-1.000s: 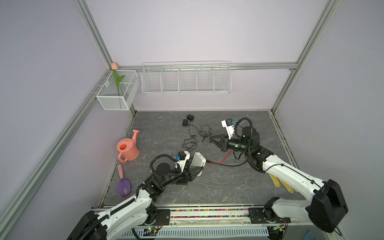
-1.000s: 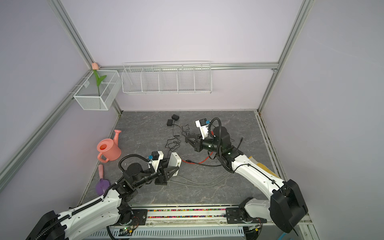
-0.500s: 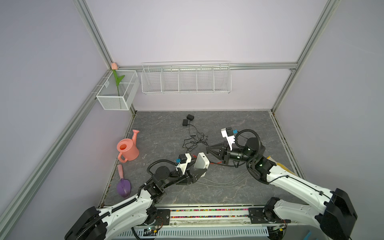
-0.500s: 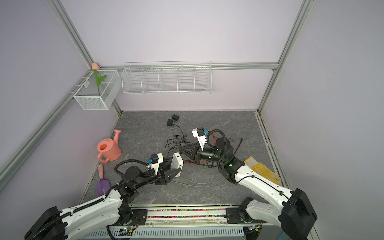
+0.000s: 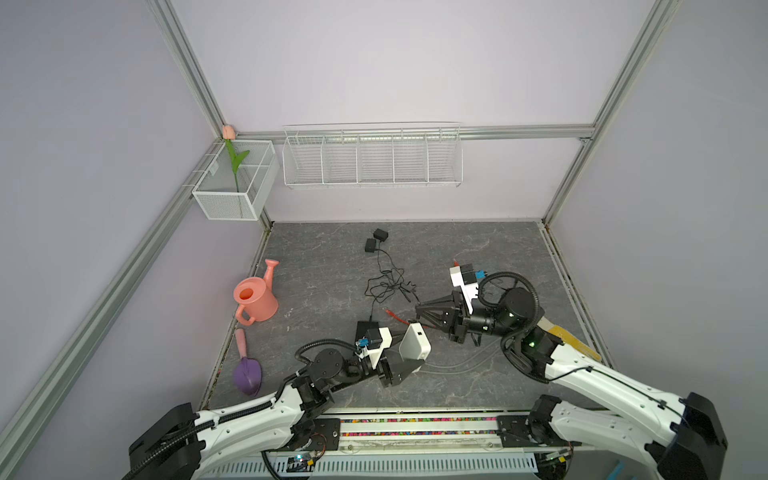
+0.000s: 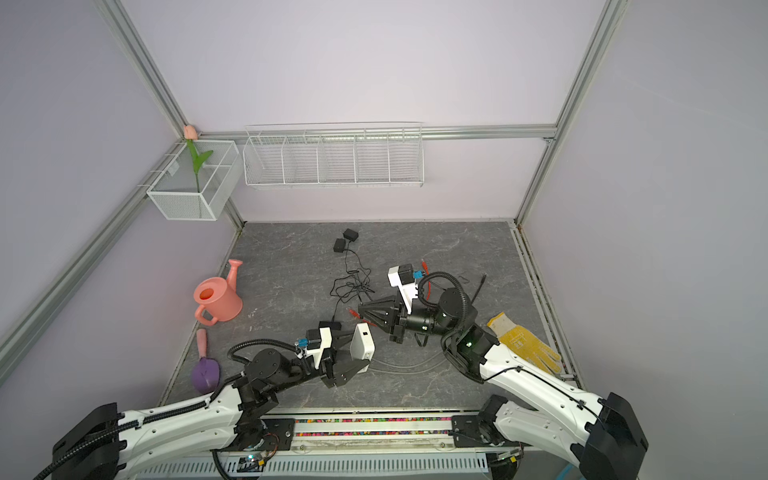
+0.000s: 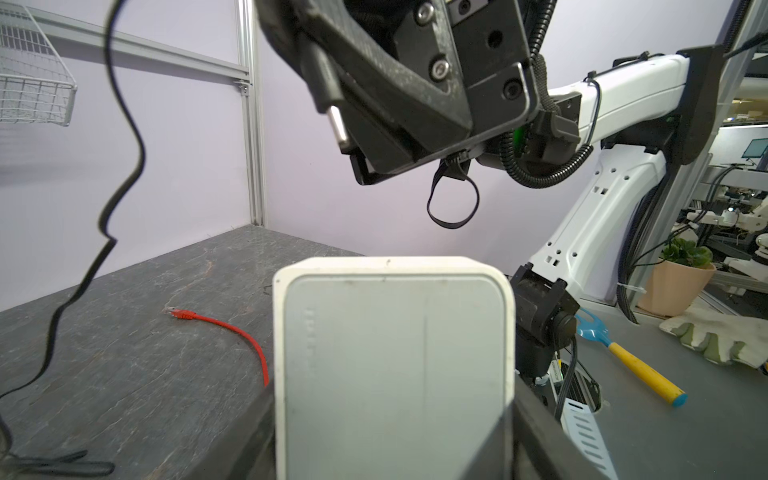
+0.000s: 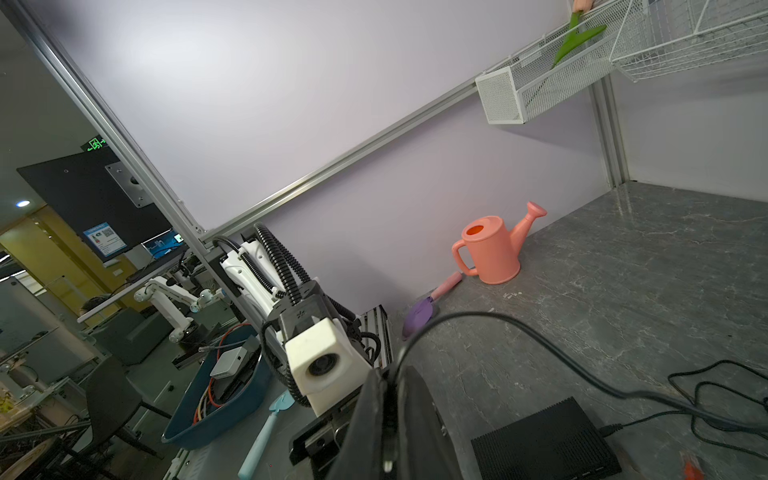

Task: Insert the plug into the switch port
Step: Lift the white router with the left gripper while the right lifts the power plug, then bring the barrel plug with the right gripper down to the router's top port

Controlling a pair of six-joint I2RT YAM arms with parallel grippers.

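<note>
The switch (image 5: 415,343) (image 6: 362,341) is a white box held up off the table, with my left gripper (image 5: 409,353) (image 7: 395,436) shut on its two sides. In the left wrist view its flat white face (image 7: 390,365) fills the lower middle. My right gripper (image 5: 419,309) (image 6: 361,306) (image 8: 388,399) is shut on the plug (image 7: 328,87) (image 8: 386,436), a black barrel with a silver tip and a black cable (image 7: 124,124) trailing off. The plug hangs just above and behind the switch, apart from it. I cannot see the port.
A black box (image 5: 365,328) (image 8: 544,440) lies on the table beside the switch, with a red cable (image 5: 395,316) (image 7: 224,328) near it. Tangled black wire (image 5: 386,282), a pink watering can (image 5: 255,299), a purple trowel (image 5: 247,370), a yellow glove (image 6: 523,340).
My right gripper has come forward and down with the plug, close to the switch. My left gripper has shifted the switch a little toward the front right.
</note>
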